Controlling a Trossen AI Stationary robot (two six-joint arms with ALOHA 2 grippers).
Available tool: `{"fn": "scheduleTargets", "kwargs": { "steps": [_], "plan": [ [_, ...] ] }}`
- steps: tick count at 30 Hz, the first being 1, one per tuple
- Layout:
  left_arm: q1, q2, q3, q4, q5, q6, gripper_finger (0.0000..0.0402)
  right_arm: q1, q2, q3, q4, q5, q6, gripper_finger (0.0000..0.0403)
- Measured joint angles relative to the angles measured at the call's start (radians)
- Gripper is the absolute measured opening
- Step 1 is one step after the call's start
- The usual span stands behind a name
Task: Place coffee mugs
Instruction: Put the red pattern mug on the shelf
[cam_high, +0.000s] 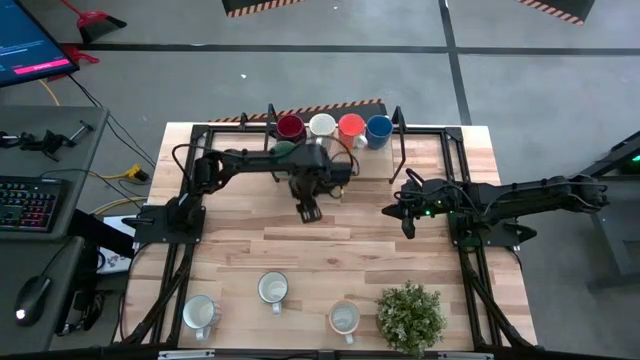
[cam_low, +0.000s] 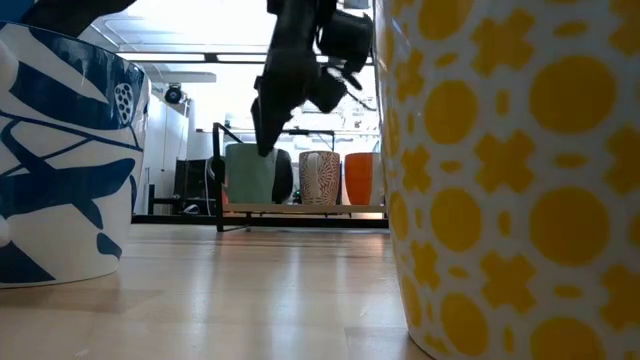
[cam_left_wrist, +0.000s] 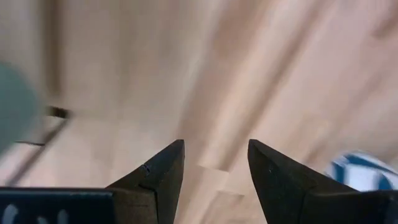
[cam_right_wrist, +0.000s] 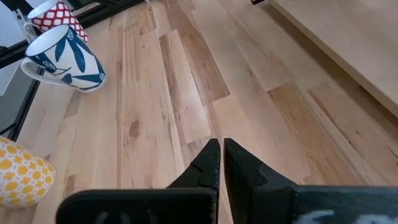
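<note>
My left end effector (cam_high: 309, 211), fingers apart and empty, hangs just off the teal mug (cam_high: 285, 150) at twelve o'clock; swinging carelessly, I might topple it; right end effector (cam_high: 407, 228) together.

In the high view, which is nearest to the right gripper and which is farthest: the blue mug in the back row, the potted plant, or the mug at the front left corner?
From the right gripper, which is shut:
1. blue mug, right end of the back row, nearest.
2. potted plant, front edge, right side, a little farther.
3. front left mug, near the front left corner, clearly farthest.
</note>
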Motion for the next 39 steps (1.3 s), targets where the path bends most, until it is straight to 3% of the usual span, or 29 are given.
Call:
{"fn": "scheduleTargets", "kwargs": {
  "steps": [10,17,23,28,34,39],
  "plan": [
    [-0.200,-0.084,-0.094,-0.001,0.035,0.046,0.0168,0.000,0.000,0.000,0.004,0.000,0.031,0.0002],
    [-0.300,-0.308,-0.369,0.002,0.012,0.011,0.0168,0.000,0.000,0.000,0.010,0.000,0.139,0.0002],
    [-0.401,-0.558,-0.649,-0.001,0.000,-0.205,0.0168,0.000,0.000,0.000,0.010,0.000,0.217,0.0002],
    [-0.500,-0.736,-0.789,0.000,0.077,-0.383,0.0168,0.000,0.000,0.000,0.010,-0.001,0.293,0.0002],
    [-0.660,-0.867,-0.818,0.012,0.121,-0.560,0.0171,0.000,0.000,0.000,0.010,-0.019,0.341,0.0024],
    [-0.806,-0.907,-0.818,0.122,0.148,-0.697,0.0185,0.000,0.000,0.000,0.010,-0.019,0.352,0.0060]
  ]
}}
